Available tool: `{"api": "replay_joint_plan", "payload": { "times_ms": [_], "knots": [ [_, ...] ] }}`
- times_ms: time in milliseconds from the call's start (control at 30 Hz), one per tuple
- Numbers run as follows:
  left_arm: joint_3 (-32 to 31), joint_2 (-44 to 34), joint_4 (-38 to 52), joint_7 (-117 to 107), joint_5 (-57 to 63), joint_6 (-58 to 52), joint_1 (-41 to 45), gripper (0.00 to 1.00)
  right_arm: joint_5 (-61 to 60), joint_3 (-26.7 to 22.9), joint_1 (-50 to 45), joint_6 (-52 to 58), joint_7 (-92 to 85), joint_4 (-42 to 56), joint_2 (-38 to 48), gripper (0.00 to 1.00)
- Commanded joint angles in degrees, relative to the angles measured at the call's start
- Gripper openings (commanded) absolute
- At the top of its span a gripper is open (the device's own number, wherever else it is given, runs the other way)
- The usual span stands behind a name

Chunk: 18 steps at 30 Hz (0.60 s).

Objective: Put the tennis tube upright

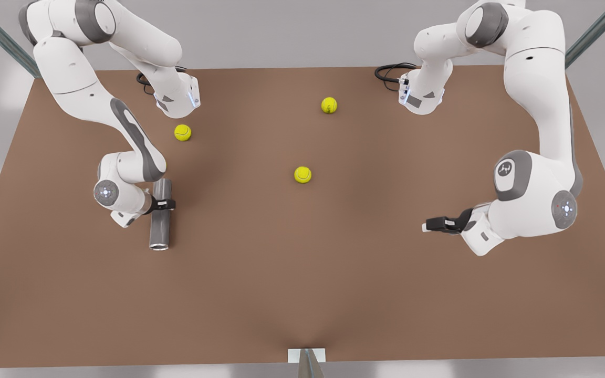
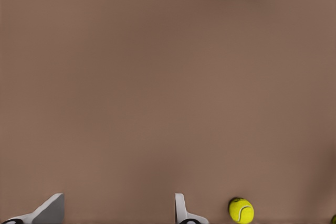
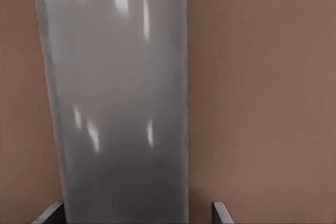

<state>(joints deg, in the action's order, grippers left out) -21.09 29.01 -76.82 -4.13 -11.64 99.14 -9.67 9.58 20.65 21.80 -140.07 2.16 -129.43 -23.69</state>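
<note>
The tennis tube (image 1: 160,223) is a grey cylinder lying flat on the brown table (image 1: 365,273) at the front view's left, its silvery rim toward the near edge. My right gripper (image 1: 163,203) straddles its middle from the side. In the right wrist view the tube (image 3: 115,103) lies between the fingertips (image 3: 220,214) of the right gripper (image 3: 135,214), with a strip of table showing beside one finger, so it stands open around the tube. My left gripper (image 1: 435,224) waits high at the front view's right, open and holding nothing (image 2: 116,212).
Three yellow-green tennis balls lie on the table: one (image 1: 183,132) beyond the tube, one (image 1: 329,105) far back, one (image 1: 302,174) mid-table. No ball sits beside the left gripper's finger. A metal bracket (image 1: 306,358) stands at the near edge.
</note>
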Motion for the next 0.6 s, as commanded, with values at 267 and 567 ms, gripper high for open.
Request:
{"api": "replay_joint_plan", "payload": {
  "times_ms": [267,567],
  "knots": [
    [0.0,0.2,-0.1,0.0,-0.1,0.1,0.0,1.00,0.2,0.0,-0.4,-1.3,1.2,-0.1,-0.7,0.89],
    [0.0,0.1,-0.4,0.0,-0.1,1.8,-0.1,1.00,0.9,-0.1,-0.4,-1.6,1.2,-0.4,-0.7,0.80]
  ]
}}
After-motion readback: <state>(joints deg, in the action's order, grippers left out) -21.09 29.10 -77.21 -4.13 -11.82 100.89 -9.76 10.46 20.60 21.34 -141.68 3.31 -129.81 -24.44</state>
